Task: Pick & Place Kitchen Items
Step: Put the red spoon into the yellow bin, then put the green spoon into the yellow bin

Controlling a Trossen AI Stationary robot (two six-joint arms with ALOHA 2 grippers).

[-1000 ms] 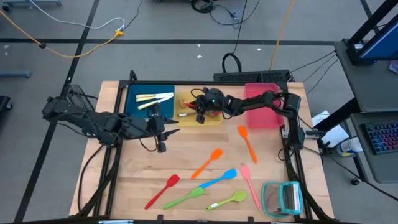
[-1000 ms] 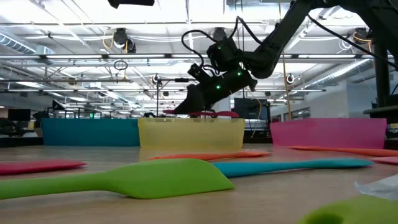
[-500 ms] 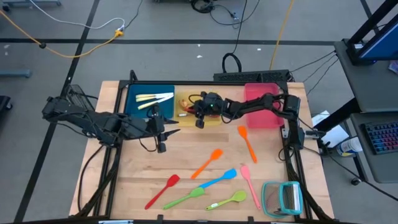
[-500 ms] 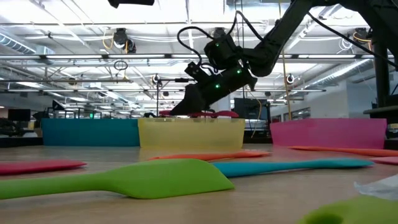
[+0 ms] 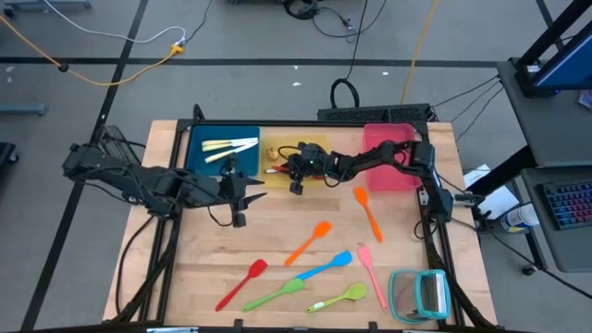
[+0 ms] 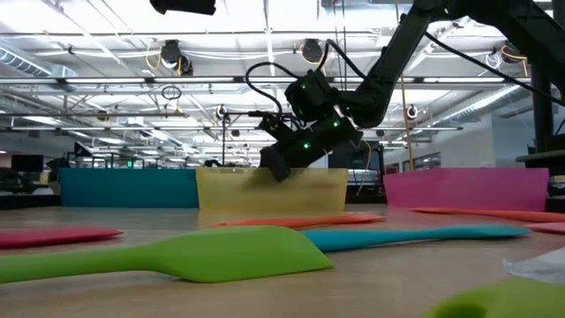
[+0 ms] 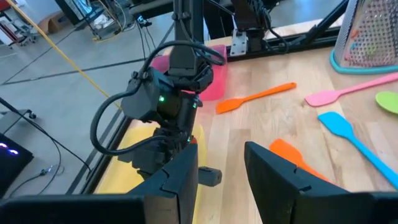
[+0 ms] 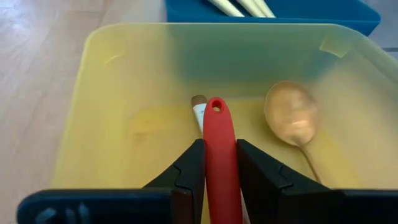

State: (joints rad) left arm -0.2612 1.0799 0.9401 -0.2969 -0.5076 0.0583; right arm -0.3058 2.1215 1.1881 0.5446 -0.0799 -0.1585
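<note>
Now the right gripper (image 8: 219, 167) is low over the yellow tray (image 5: 321, 178) at upper centre of the high view, jaws tight on a red utensil handle (image 8: 219, 149). Beside it in the tray lies a copper-coloured spoon (image 8: 292, 118). At centre-left, the left gripper (image 7: 221, 165) waits, jaws apart and holding nothing.

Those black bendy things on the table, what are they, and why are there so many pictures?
They are two robot arms, each with a two-fingered hand. One picture looks down from above, one looks across the tabletop, and two come from small cameras on the wrists. The right hand is shut on a red utensil and is lowering it into the yellow tray, where a copper-coloured spoon already lies. The left hand waits open over the wood, holding nothing. Beside the yellow tray are a blue tray with pale cutlery and a pink tray. More bright spatulas lie on the table, like the green one.
</note>
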